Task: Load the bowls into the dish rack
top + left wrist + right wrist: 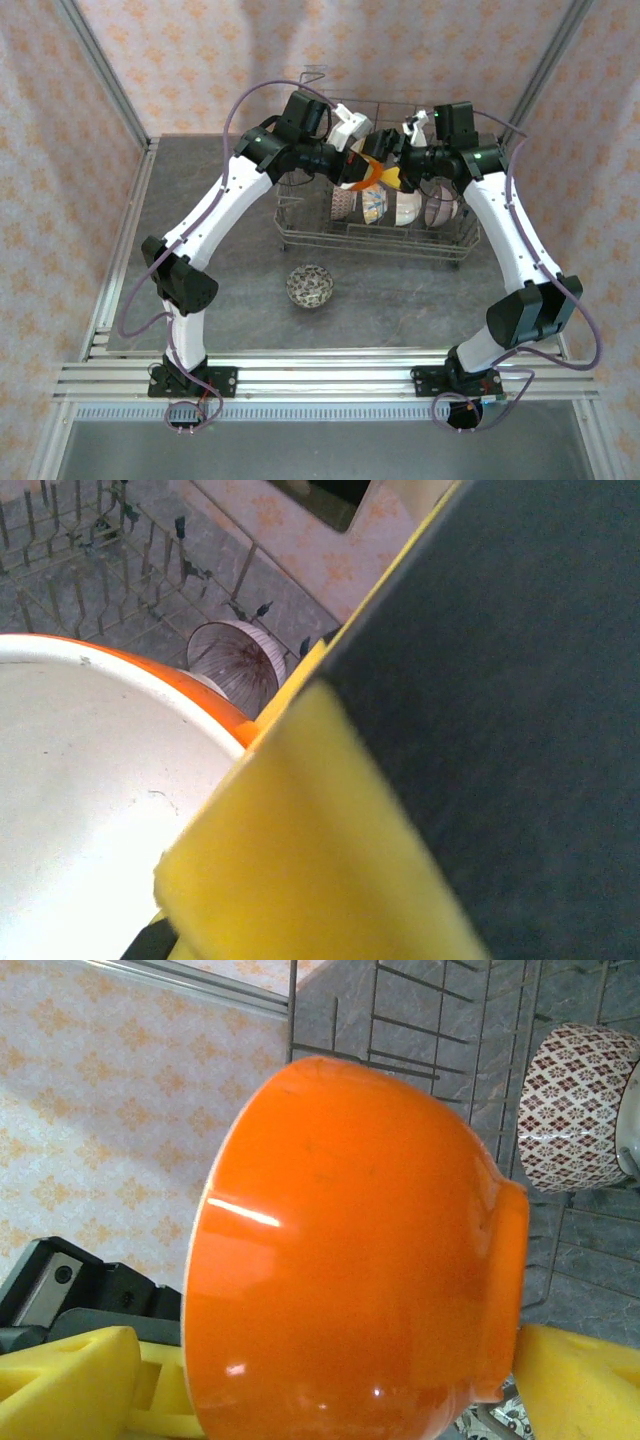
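1. The orange bowl (388,178) hangs in the air over the dish rack (375,243), between the two arms, which meet above the rack's middle.
2. The right gripper (402,170) is open around the orange bowl. In the right wrist view the bowl (350,1250) lies on its side between the gripper's (330,1400) two yellow pads (70,1380). One pad is by the rim and the other is by the foot, with the jaws spread wide and not yet closed on the bowl.
3. The left gripper (357,168) is right beside the bowl on its other side. In the left wrist view one yellow-padded finger (300,860) sits close across the bowl's orange rim (205,695), with the white inside facing the camera. I cannot tell how far apart its jaws are, or whether it grips the bowl.
4. Four bowls (375,207) stand on edge in a row in the front part of the rack.
5. The right wrist view shows a maroon-patterned bowl (575,1105) on its edge among the rack wires (430,1020).
6. The left wrist view shows a striped bowl (235,665), brown inside, tilted among the tines (90,570).
7. A speckled bowl (310,286) sits upright on the grey desk (220,290), just in front of the rack and apart from it.
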Robot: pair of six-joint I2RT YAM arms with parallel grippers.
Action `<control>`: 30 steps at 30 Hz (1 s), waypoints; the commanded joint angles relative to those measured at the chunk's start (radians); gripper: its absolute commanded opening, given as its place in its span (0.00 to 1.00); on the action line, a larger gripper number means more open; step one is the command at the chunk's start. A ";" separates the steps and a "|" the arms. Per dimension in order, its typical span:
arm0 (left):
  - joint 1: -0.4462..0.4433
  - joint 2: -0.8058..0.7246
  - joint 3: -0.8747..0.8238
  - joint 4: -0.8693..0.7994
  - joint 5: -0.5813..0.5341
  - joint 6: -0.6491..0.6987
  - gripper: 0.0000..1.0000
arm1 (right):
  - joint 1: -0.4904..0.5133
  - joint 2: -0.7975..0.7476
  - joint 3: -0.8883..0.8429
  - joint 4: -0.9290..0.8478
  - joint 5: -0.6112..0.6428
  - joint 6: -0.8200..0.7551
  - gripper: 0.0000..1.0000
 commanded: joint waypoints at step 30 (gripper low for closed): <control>-0.022 -0.015 -0.006 0.066 0.014 0.000 0.00 | 0.016 0.004 0.013 -0.007 0.078 -0.049 0.60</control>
